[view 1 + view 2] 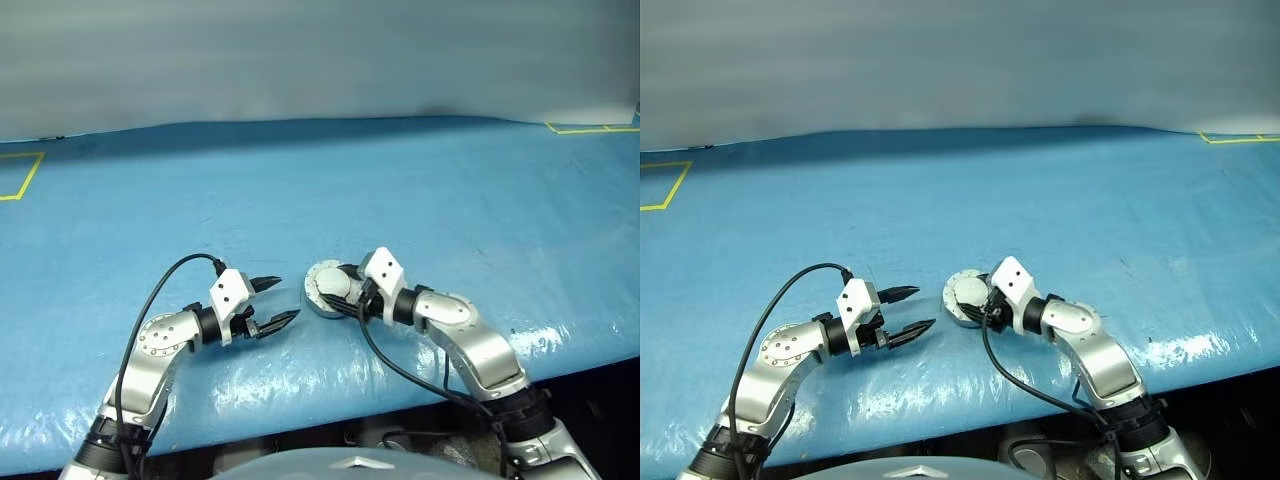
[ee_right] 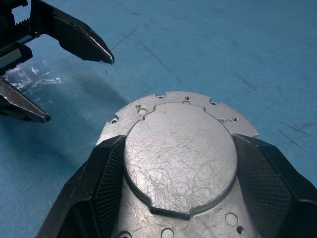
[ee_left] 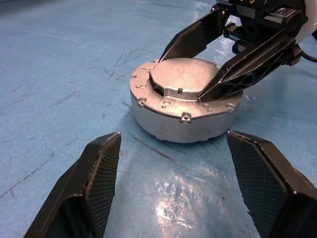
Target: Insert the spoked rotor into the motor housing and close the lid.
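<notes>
My two head eyes look forward and down over the blue desk (image 1: 400, 180). My left wrist camera sits low and near, facing right at the motor housing (image 3: 184, 111). My right wrist camera sits very close above the lid (image 2: 181, 156), facing left. Both wrist views share the housing.

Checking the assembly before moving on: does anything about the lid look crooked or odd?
Yes. The lid sits slightly askew on the motor housing: a dark gap shows under its edge on one side, so it isn't fully seated. The right hand straddles it.
</notes>
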`<state>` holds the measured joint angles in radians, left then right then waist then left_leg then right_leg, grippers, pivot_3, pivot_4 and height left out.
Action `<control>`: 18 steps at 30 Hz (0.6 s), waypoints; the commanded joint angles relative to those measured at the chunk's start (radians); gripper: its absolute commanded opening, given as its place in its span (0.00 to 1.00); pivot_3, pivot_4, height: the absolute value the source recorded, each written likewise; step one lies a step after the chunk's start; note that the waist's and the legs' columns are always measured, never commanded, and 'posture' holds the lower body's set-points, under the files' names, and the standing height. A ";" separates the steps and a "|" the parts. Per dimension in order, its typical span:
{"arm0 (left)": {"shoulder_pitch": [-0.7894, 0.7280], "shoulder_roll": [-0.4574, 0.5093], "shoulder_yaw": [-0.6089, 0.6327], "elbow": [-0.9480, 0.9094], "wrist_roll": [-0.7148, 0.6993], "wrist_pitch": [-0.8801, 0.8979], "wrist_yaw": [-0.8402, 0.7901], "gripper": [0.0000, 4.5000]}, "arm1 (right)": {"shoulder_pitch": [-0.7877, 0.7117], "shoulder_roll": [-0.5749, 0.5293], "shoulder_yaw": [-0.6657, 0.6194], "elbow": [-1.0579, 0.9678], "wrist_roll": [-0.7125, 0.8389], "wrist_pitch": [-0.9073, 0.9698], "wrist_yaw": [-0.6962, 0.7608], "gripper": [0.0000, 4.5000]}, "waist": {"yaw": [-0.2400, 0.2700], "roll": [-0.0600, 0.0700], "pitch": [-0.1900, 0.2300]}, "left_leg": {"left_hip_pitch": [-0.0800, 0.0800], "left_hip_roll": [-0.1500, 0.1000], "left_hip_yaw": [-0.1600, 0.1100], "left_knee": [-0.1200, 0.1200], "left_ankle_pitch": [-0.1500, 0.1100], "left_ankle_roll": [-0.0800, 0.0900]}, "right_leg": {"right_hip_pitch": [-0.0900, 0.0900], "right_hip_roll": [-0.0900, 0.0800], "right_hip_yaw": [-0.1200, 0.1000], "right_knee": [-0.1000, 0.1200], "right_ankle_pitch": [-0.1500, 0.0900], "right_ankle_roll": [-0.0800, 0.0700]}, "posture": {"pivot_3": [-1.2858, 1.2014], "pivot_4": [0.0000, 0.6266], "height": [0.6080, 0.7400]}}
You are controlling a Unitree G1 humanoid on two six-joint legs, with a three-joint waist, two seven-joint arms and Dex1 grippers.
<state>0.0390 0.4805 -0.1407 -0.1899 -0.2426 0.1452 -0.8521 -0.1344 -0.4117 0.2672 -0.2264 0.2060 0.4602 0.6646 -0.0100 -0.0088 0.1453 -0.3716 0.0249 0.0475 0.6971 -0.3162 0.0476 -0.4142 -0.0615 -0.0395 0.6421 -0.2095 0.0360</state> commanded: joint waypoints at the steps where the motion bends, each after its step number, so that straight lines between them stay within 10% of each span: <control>1: 0.000 0.002 -0.002 -0.006 0.000 -0.017 -0.001 0.81 | 0.035 -0.001 0.016 0.084 -0.036 0.038 -0.028 0.67 | 0.000 0.000 -0.001 | 0.001 0.000 0.000 0.000 0.000 0.000 | 0.000 0.000 0.000 0.000 0.000 0.000 | 0.52 0.24 1.00; 14: -0.078 -0.065 -0.015 0.019 0.009 -0.020 0.043 0.81 | 0.061 -0.029 0.033 0.017 0.008 0.067 0.035 0.67 | 0.012 -0.002 -0.003 | 0.006 0.000 0.000 0.000 0.000 0.000 | 0.002 -0.002 0.000 -0.001 0.000 -0.001 | 0.52 0.24 1.00; 18: -0.127 -0.089 -0.054 0.044 0.024 -0.038 0.027 0.60 | 0.053 -0.029 0.046 0.016 -0.019 0.056 0.023 0.67 | 0.013 -0.002 -0.003 | 0.002 0.000 0.000 -0.001 -0.001 0.001 | 0.002 -0.001 0.000 -0.001 0.000 -0.001 | 0.52 0.24 1.00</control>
<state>-0.0709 0.3962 -0.1761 -0.1365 -0.2174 0.1327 -0.8116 -0.1098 -0.4298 0.2687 -0.2508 0.2058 0.4677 0.6749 0.0028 -0.0104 0.1420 -0.3704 0.0249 0.0475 0.6966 -0.3169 0.0483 -0.4125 -0.0619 -0.0399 0.6413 -0.2101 0.0347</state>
